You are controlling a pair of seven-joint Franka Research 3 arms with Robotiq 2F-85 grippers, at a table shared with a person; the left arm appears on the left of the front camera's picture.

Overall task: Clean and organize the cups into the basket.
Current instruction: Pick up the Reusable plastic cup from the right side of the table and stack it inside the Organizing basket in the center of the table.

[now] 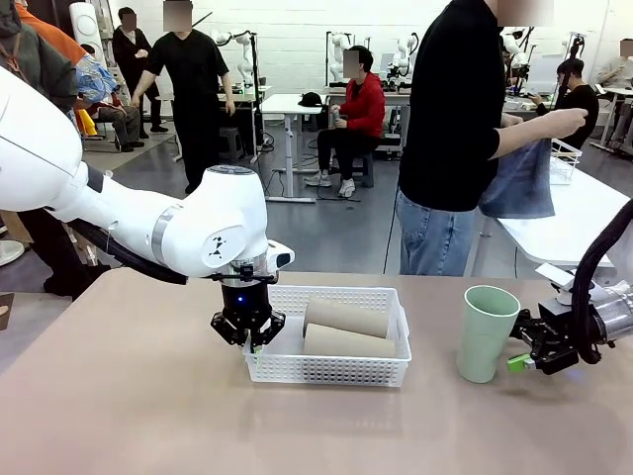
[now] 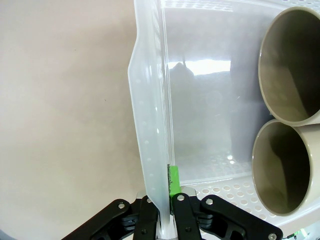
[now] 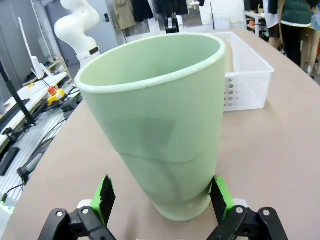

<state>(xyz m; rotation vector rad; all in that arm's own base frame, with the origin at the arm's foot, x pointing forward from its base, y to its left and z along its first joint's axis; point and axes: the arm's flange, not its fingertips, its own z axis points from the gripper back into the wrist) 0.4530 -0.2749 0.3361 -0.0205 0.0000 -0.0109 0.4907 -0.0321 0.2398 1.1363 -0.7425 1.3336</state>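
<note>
Three cups in all. Two are tan, the far tan cup (image 1: pixel 348 315) and the near tan cup (image 1: pixel 346 342); one is the mint-green cup (image 1: pixel 487 332). There is one white basket (image 1: pixel 326 372), one counter (image 1: pixel 148 416), one blue-grey cloth (image 1: pixel 519 183), and two claws: the left claw (image 1: pixel 247 338) and the right claw (image 1: pixel 522 358).

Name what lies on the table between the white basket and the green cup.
Nothing: in the front view, bare tabletop separates the basket from the green cup.
</note>
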